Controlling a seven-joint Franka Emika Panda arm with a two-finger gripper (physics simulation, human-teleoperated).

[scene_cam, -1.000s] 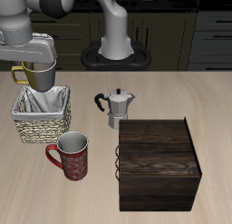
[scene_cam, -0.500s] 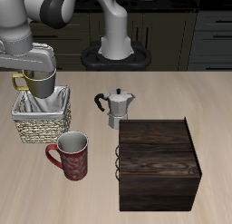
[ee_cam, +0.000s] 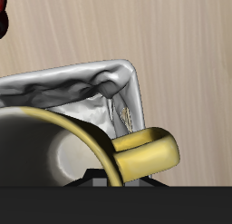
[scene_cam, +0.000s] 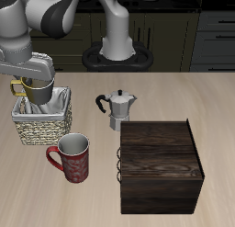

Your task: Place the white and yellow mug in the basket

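A: Where is the white and yellow mug (scene_cam: pixel 39 91)?

B: It hangs upright over the basket (scene_cam: pixel 41 128), its base dipping just inside the rim at the back part of the basket, and its yellow loop handle sticks out sideways past the basket's edge. In the wrist view the mug (ee_cam: pixel 54 141) fills much of the frame, with the olive-yellow rim, the dark inside and the handle (ee_cam: pixel 149 153) plain to see.

A: And the tool?

B: The tool (scene_cam: pixel 37 76) is closed on the mug's rim from above. Its fingers are mostly hidden by the arm's grey body, so I cannot tell exactly how they sit on the wall of the mug.

A: What lies under the mug?

B: The basket's white cloth lining (ee_cam: pixel 100 87), crumpled, with one corner of it showing beyond the handle in the wrist view. I cannot tell whether the mug touches the cloth.

A: What else is on the desk (scene_cam: pixel 184 93)?

B: A red patterned mug (scene_cam: pixel 73 158) stands just in front of the basket, nearer the desk's front edge. A silver moka pot (scene_cam: pixel 118 107) stands beside the basket, toward the middle of the desk. A dark wooden box (scene_cam: pixel 161 164) sits in front of the pot, close to the red mug.
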